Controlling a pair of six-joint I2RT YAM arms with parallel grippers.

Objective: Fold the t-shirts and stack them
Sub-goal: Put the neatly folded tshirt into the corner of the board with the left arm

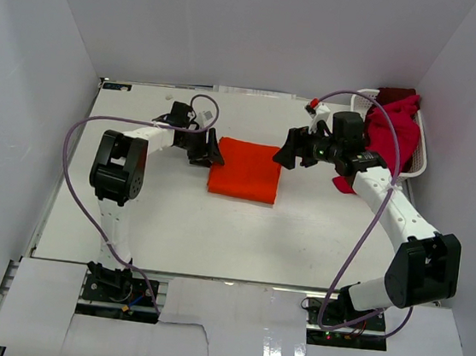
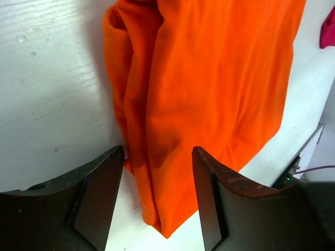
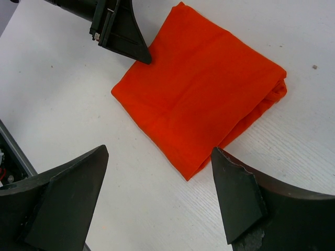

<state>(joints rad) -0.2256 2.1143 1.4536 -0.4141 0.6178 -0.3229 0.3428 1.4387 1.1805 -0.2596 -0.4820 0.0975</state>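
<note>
Left wrist: folded orange t-shirt (image 2: pixel 220 89) edge between parted left gripper (image 2: pixel 157 151) fingers; right gripper (image 3: pixel 159 154) wide, near shirt

Bright even light, prob. overhead; soft shadows; glare on front panel (image 1: pixel 282 355); wrist views sharp, top view softer.

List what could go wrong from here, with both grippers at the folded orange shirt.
1. Left gripper straddles the orange shirt's loose layered edge; a pinch may catch only some layers and pull the fold open.
2. Right gripper is open at the opposite side; uneven pulls could skew or drag the shirt.
3. Crimson shirt drapes over the basket rim beside the right arm; a swing might snag it.
</note>
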